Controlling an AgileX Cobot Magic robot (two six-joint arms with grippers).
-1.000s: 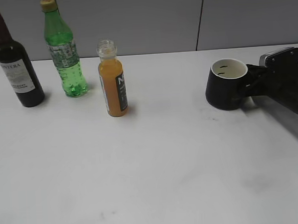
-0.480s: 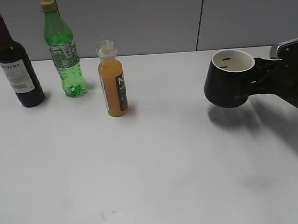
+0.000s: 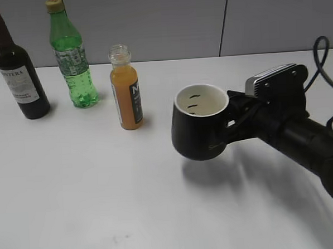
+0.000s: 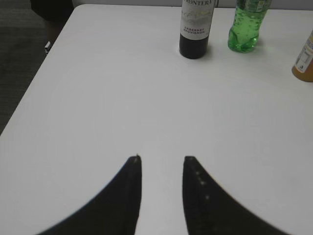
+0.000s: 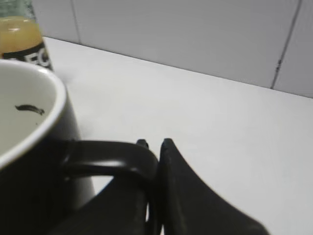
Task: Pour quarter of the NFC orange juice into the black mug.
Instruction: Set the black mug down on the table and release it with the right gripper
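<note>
The NFC orange juice bottle [image 3: 125, 88] stands uncapped and upright on the white table, left of centre; its base edge shows in the left wrist view [image 4: 304, 61] and its top in the right wrist view [image 5: 25, 39]. The black mug [image 3: 199, 129], white inside with small dark marks, hangs upright above the table right of the juice. My right gripper [image 3: 237, 114] is shut on the mug's loop handle [image 5: 110, 159]. My left gripper [image 4: 161, 159] is open and empty above bare table, in front of the wine bottle, outside the exterior view.
A dark wine bottle [image 3: 17, 68] and a tall green soda bottle [image 3: 70, 54] stand at the back left. The table's left edge [image 4: 34, 88] runs beside the left gripper. A grey wall panel [image 3: 167, 24] backs the table.
My right gripper lifted the mug off the table at the right and carried it left toward the juice bottle. The bottles have not moved.
</note>
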